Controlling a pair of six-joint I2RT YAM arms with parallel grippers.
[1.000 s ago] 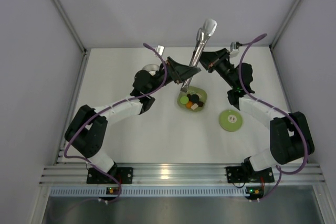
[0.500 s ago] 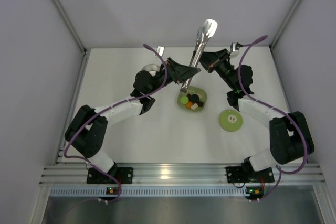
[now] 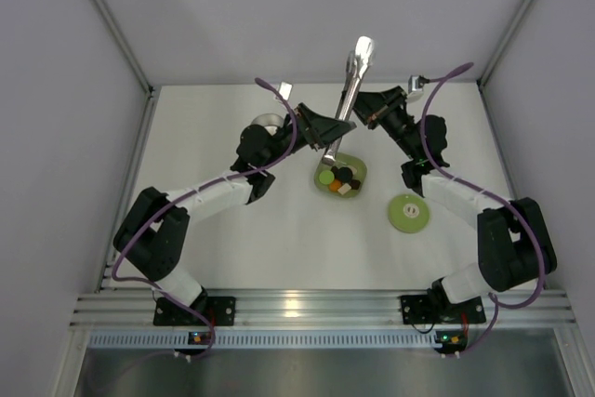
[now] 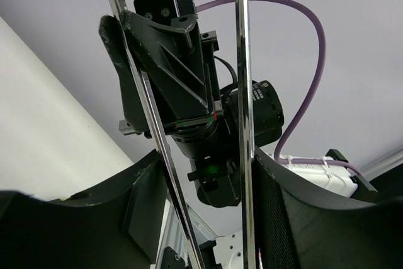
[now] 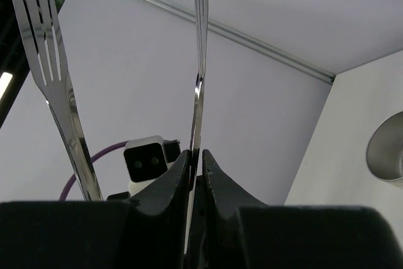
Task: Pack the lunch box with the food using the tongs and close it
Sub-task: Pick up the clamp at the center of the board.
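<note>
The slim silver tongs (image 3: pixel 351 81) stand tilted over the back of the table, heads up, between my two grippers. My left gripper (image 3: pixel 327 132) has both tongs arms (image 4: pixel 242 61) between its fingers (image 4: pixel 145 200), each arm lying against a pad. One tongs arm (image 5: pixel 199 61) runs between the jaws of my right gripper (image 5: pixel 196 152), which stand a little apart with a thin gap on one side. The food (image 3: pixel 337 178) lies in the green dish (image 3: pixel 359 165). The lunch box (image 3: pixel 268 122) sits behind my left arm, and its steel rim (image 5: pixel 387 155) shows at the edge of the right wrist view.
The round light-green lid (image 3: pixel 409 213) lies flat on the table, right of the dish and near my right forearm. White walls close the table in at the back and on both sides.
My left gripper's fingers have narrowed onto the two tongs arms. My right gripper's jaws have parted slightly. The tongs' heads have swung a little to the left.
</note>
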